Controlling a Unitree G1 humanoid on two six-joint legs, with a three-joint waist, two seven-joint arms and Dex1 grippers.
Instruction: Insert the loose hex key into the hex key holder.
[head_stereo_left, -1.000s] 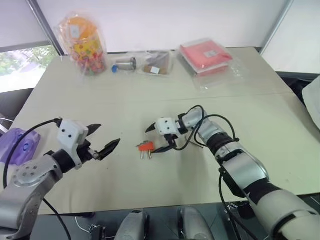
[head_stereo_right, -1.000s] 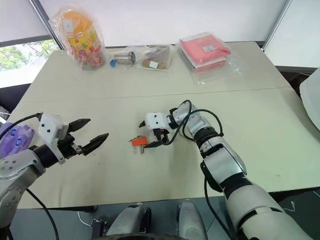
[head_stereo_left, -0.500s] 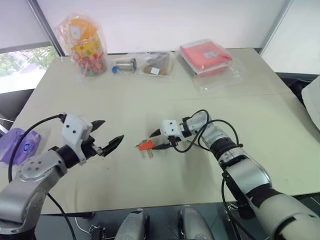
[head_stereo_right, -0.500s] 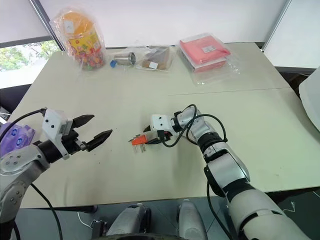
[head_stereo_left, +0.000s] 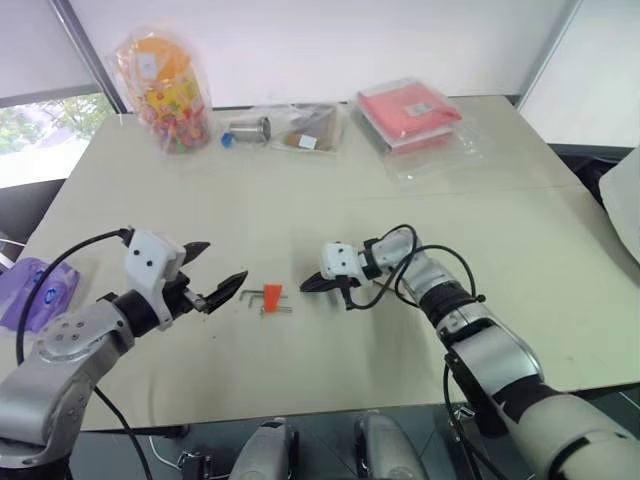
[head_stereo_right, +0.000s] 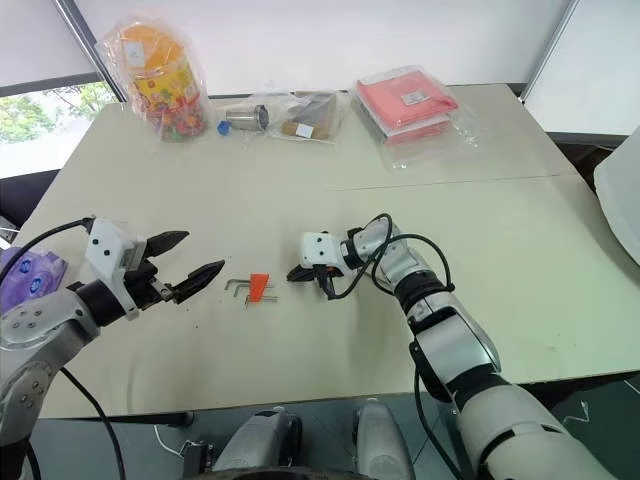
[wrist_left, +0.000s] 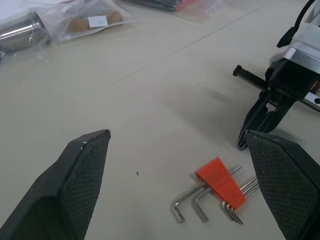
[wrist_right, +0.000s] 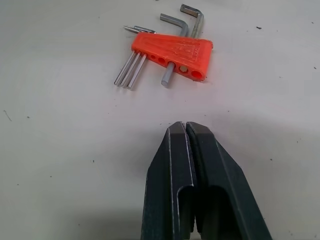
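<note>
The beige surface (head_stereo_left: 300, 220) carries all items. The left gripper (head_stereo_left: 218, 285), jaws apart, hovers beside the small orange plastic hex key holder (wrist_right: 172, 51). The right gripper (head_stereo_left: 312, 283), jaws together, holds nothing. Which protruding rod is the loose hex key cannot be told.

Orange-red hex key holder (wrist_right: 172, 51) w/ silvery keys; beige table (head_stereo_left: 300, 190)

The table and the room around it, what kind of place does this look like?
Probably an office or lab test room: a plain beige table by a window, with bagged sample items along its far edge, such as a snack bag and a red packet.
</note>
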